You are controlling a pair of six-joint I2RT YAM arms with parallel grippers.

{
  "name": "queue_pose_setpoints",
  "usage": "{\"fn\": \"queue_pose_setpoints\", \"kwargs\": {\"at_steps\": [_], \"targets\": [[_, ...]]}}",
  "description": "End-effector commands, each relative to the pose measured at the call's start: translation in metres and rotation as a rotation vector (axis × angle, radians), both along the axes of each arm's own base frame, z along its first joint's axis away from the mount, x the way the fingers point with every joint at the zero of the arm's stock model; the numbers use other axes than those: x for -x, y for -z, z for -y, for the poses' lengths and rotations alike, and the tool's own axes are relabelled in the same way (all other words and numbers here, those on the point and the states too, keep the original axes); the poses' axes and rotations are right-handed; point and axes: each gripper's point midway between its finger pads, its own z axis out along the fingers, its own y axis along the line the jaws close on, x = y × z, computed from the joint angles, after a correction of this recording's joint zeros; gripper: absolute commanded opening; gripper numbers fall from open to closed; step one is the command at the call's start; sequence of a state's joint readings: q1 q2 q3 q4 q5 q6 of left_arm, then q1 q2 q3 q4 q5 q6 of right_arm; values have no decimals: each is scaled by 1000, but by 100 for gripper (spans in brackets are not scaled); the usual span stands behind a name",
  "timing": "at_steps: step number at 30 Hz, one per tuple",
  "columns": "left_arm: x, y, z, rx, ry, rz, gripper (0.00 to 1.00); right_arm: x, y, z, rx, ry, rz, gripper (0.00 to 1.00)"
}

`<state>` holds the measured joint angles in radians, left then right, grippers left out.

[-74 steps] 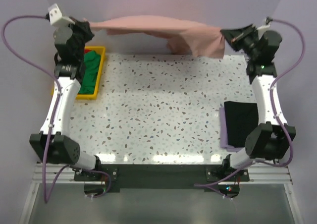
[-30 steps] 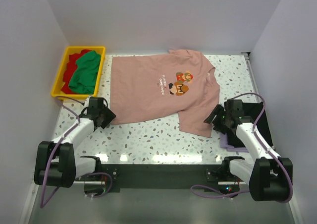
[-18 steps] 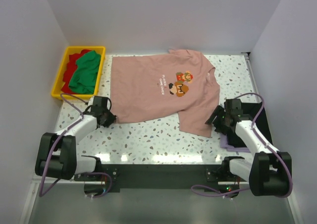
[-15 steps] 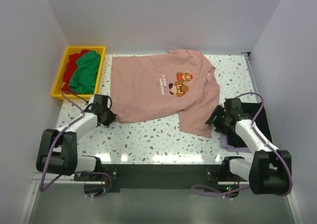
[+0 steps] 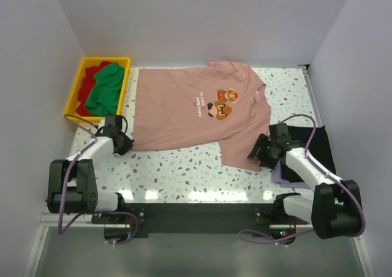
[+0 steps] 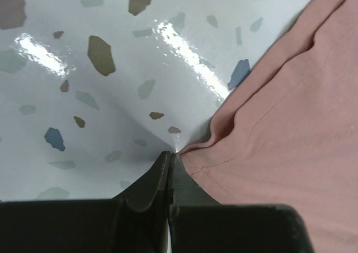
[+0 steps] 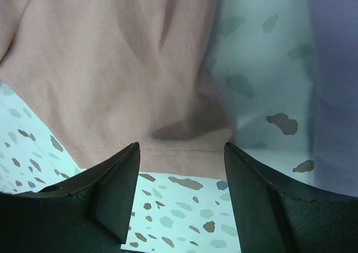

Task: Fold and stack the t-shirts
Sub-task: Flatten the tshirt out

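One dusty-pink t-shirt [image 5: 184,108] lies spread print-up on the counter [image 5: 190,170]. The left pincer [image 5: 125,146] is clenched at its near hem corner; the right pincer [image 5: 256,156] is released, fingers wide over the near sleeve's edge. Green t-shirt [image 5: 105,88] and red t-shirt [image 5: 92,73] fill the yellow bin [image 5: 72,100]

The speckled desk [image 5: 184,166] carries the pink t-shirt [image 5: 177,111] spread flat. A yellow bin [image 5: 75,99] sits beyond its hem, and a lavender shirt [image 5: 279,176] lies beside its near sleeve.
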<state>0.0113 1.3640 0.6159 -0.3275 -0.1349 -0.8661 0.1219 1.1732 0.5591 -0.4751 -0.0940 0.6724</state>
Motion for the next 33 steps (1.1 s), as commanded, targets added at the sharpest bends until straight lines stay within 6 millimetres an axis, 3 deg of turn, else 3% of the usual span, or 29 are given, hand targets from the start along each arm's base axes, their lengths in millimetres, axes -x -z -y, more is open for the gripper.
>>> {"fn": "queue_pose_setpoints", "kwargs": {"at_steps": [1,7,19,27,28,32,33], "targets": [[-5,-10,-18,-42,-19,11,0,7,10,-1,22,10,-18,65],[-7,-16,-37,-49,-43,13,0,19,9,-3,32,-1,-32,64],[-14,-21,-41,-28,-35,36,0,41,0,2,96,15,-48,60],[-16,-20,-41,-5,-21,44,0,54,23,-12,102,15,-97,52],[-16,-19,-38,10,-13,43,0,51,24,-15,96,14,-92,50],[-13,-16,-36,19,-10,36,0,57,27,-25,80,-14,-123,10],[-13,-16,-37,18,-12,37,0,54,19,-25,73,-12,-99,5]]}}
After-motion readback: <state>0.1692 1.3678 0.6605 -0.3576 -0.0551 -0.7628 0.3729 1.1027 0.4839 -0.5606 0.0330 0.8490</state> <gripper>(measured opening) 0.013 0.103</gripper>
